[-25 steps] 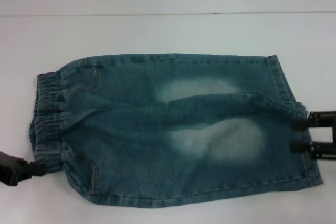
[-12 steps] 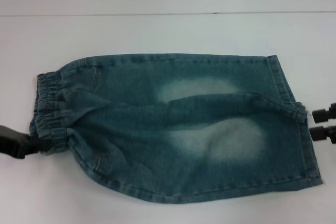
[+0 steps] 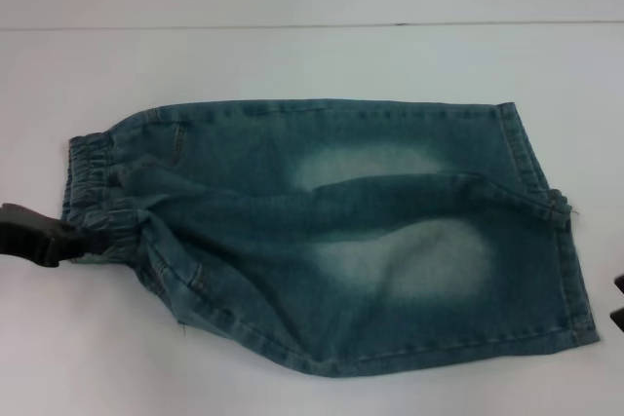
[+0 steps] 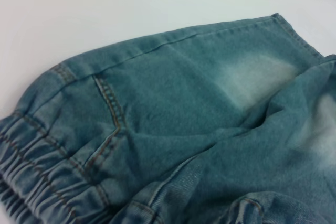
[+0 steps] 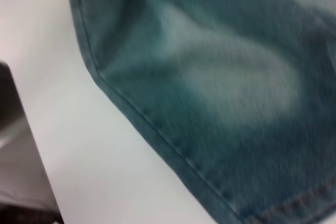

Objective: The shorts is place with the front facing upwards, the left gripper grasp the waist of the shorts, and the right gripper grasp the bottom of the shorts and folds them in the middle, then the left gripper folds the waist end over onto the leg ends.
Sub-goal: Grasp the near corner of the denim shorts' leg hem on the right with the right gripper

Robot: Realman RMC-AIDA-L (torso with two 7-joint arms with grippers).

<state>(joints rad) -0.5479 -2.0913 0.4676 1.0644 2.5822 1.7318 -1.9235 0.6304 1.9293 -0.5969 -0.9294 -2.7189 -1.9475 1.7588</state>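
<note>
The left claw [image 3: 86,243] was seen at the left edge of the head view, clamped on the waist [image 3: 93,204] of the shorts [image 3: 331,231]; its fingers were largely buried in the gathered elastic, so the width of the grip could not be judged, though the denim was drawn into creases radiating from the point of hold; the near corner of the waist was pulled inward and puckered there. The right claw [image 3: 618,299] was cut off by the right edge of the head view, only a dark sliver being visible, apart from the cloth and just beside the bottom [image 3: 556,211] of the shorts; whether it was spread or closed could not be told; nothing was seen to be held by it.

The shorts were laid flat on the white bench [image 3: 312,56], the two legs side by side, with the waist at the left and the hems at the right; two pale faded patches were shown near the middle, divided by a raised fold. In the left wrist view, the ruffled waist [image 4: 37,177], a stitched pocket seam and a faded patch were seen close up, no fingers being in view. In the right wrist view, a stitched edge of the shorts [image 5: 220,77] was seen blurred against the bench [image 5: 94,156]; a dark shape at one margin could not be made out.
</note>
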